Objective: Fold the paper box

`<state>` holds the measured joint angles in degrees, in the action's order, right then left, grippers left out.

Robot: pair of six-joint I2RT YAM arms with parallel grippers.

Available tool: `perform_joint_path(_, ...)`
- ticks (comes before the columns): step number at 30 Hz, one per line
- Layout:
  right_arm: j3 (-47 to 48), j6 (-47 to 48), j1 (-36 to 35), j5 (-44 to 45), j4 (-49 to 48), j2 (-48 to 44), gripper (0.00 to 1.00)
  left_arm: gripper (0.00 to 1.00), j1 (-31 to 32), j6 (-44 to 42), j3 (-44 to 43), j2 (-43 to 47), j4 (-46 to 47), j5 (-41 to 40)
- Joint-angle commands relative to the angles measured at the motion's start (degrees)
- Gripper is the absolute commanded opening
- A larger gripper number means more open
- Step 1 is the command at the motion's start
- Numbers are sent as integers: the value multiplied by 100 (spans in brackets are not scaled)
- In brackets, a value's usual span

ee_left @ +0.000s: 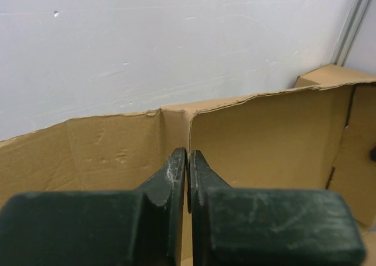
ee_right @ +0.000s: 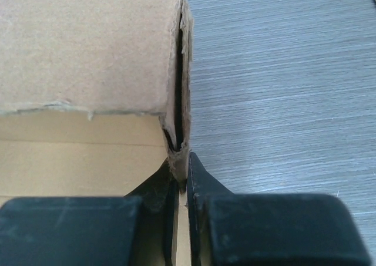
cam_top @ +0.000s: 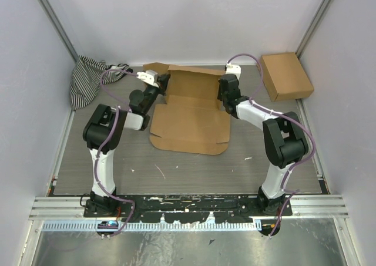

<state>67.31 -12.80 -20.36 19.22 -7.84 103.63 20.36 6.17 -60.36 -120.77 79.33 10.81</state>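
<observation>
Top external: paper box [cam_top: 191, 128], perhaps half-folded

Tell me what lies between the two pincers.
The paper box: its half-raised far section spans from left pincer to right pincer, clearest in the top view.

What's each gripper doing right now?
Left gripper: closed at the plain brown cardboard mailer box, grip unclear.
Right gripper: closed on that box's folded side wall.
</observation>
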Motion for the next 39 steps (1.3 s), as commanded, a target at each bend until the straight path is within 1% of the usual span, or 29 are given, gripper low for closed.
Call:
perform_joint_path(1, 183, -326, -53, 753, 515, 243, 1, 22, 67, 271, 209, 501, 251, -154)
perform_joint_path(2, 199, -303, -53, 774, 552, 240, 1, 34, 65, 310, 277, 592, 216, -316)
perform_joint_path(3, 203, -262, -53, 802, 572, 228, 1, 40, 53, 328, 331, 691, 163, -441)
perform_joint_path(4, 197, -214, -56, 819, 587, 209, 1, 44, 38, 337, 359, 803, 72, -534)
perform_joint_path(6, 154, -133, -35, 849, 596, 135, 1, 59, -82, 469, 369, 1065, -301, -696)
perform_joint_path(7, 137, -86, -26, 842, 599, 92, 1, 62, -166, 590, 325, 1228, -660, -727)
perform_joint_path(9, 114, 25, 8, 779, 610, 11, 1, 64, -375, 804, 102, 1569, -1674, -798)
perform_joint_path(10, 105, 79, 37, 704, 629, -34, 1, 65, -518, 920, -89, 1720, -2346, -845)
perform_joint_path(13, 7, 250, 192, 350, 642, -247, 1, 66, -1044, 1214, -866, 1854, -4181, -745)
perform_joint_path(15, -77, 352, 289, 36, 620, -379, 1, 63, -1380, 1331, -1441, 1708, -4904, -375)
perform_joint_path(16, -93, 413, 335, -156, 621, -432, 1, 62, -1512, 1326, -1764, 1589, -5374, -51)
perform_joint_path(19, -41, 611, 403, -696, 755, -539, 1, 61, -1765, 1095, -2543, 1211, -6438, 569)
perform_joint_path(20, -16, 673, 432, -945, 806, -564, 1, 61, -1820, 1062, -2637, 1109, -6505, 757)
perform_joint_path(22, 45, 750, 495, -1326, 927, -610, 1, 60, -1901, 1169, -2495, 995, -6112, 1070)
perform_joint_path(24, 70, 815, 581, -1708, 997, -661, 1, 57, -1930, 1129, -2344, 884, -5740, 1415)
perform_joint_path(27, 68, 867, 744, -2074, 1029, -723, 1, 54, -1926, 1099, -2337, 612, -5663, 1716)
perform_joint_path(29, 86, 876, 823, -2166, 1058, -731, 1, 51, -1926, 1143, -2220, 521, -5490, 1861)
perform_joint_path(33, 116, 878, 909, -2236, 1114, -735, 1, 46, -1930, 1073, -1829, 545, -5265, 1768)
perform_joint_path(35, 126, 866, 922, -2233, 1125, -726, 1, 44, -1922, 1088, -1620, 576, -5200, 1896)
perform_joint_path(37, 146, 841, 930, -2181, 1142, -693, 1, 43, -1895, 1209, -1397, 617, -5124, 2090)
perform_joint_path(39, 172, 812, 941, -2135, 1185, -643, 1, 42, -1831, 1451, -1005, 739, -4713, 2224)
